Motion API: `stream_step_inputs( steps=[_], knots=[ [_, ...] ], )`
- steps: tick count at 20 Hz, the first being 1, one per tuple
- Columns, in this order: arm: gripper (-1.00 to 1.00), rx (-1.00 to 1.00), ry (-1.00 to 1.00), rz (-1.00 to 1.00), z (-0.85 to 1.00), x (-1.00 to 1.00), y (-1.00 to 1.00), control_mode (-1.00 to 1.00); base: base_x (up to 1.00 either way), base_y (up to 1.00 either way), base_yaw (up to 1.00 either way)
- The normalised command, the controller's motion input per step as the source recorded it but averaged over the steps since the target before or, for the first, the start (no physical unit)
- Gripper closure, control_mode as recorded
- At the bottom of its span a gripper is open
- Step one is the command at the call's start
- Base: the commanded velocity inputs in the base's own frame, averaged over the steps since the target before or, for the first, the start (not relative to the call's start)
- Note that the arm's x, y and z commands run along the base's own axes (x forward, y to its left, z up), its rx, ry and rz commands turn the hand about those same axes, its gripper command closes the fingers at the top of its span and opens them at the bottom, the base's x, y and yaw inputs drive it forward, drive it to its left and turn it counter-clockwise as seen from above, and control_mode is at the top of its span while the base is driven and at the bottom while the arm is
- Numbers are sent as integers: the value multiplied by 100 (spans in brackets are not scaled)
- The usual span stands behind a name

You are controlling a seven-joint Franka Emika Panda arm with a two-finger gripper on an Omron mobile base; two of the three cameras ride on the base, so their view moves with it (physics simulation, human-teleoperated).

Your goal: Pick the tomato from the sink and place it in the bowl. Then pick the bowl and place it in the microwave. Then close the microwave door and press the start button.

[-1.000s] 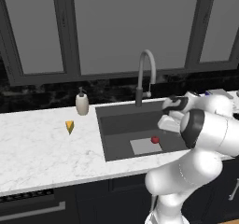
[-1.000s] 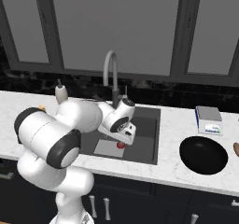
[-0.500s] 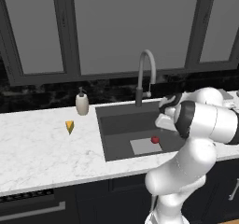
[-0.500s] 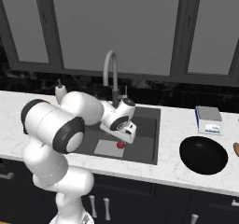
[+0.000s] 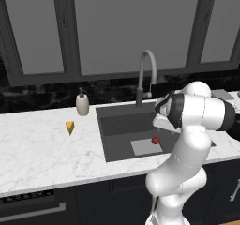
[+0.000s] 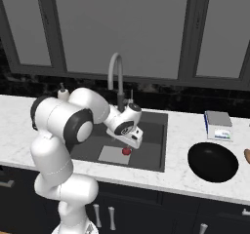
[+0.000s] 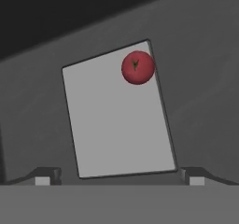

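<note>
Tomato (image 7: 137, 67) lay in the sink (image 5: 122, 125), on a corner of the light grey plate (image 7: 116, 120) at the basin's bottom, touching nothing else. My tool (image 7: 119, 175) hung above that plate with its fingers spread wide and empty, the tomato ahead of them and well apart. The black bowl (image 6: 213, 161) sat on the marble desk (image 5: 37, 149) to the right of the sink, with a small scale (image 6: 218, 125) behind it. A yellow wedge (image 5: 70, 127) and a soap dispenser (image 5: 82, 102) stood left of the sink.
</note>
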Motion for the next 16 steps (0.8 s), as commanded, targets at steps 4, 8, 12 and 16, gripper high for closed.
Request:
stream_step_inputs(
  steps=[4,8,12,16],
  knots=[
    [-100,0,0,0,-32,3,3,-100,0,0,0],
    [-100,0,0,0,-24,0,19,-100,0,0,0],
    [-100,0,0,0,-9,0,22,-100,0,0,0],
    [-100,0,0,0,-12,1,7,-100,0,0,0]
  ],
)
